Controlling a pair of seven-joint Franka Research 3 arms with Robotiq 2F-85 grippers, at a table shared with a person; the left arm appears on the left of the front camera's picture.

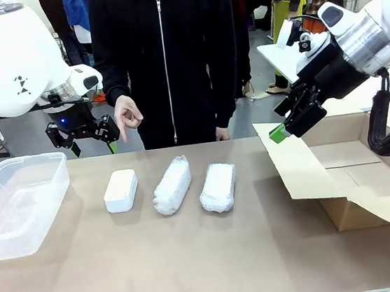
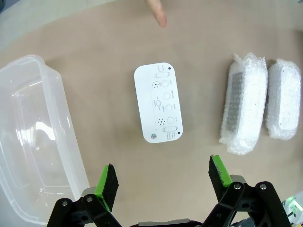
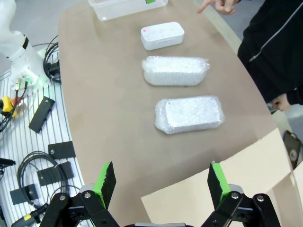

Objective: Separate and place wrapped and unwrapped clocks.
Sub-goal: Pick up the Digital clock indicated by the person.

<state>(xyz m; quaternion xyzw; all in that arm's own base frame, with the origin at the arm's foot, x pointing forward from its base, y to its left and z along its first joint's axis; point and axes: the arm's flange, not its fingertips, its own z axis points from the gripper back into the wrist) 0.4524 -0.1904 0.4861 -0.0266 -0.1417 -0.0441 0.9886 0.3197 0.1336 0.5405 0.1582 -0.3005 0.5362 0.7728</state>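
Now three clocks lie in a row mid-table, with both grippers spread wide and holding nothing.

From the robot's side, the unwrapped clock (image 1: 121, 190) lies at the row's left end, the middle wrapped clock (image 1: 172, 185) just beside it and the end wrapped clock (image 1: 218, 187) on the right, with narrow gaps between them and none touching. Bare table (image 1: 194, 266) runs all round, widest toward the near edge. The left gripper (image 1: 94, 147) hovers beyond the unwrapped clock, jaws apart, near the person's hand (image 1: 128, 117), which points downward. A clear plastic tub (image 1: 56, 177) sits at the left edge, well apart from the row, its bottom showing through. On the right, an open cardboard box (image 1: 372, 214) spreads a flap toward the end wrapped clock without touching it. Its contents cannot be told. The right gripper (image 1: 288, 130) hangs above that flap, jaws apart.
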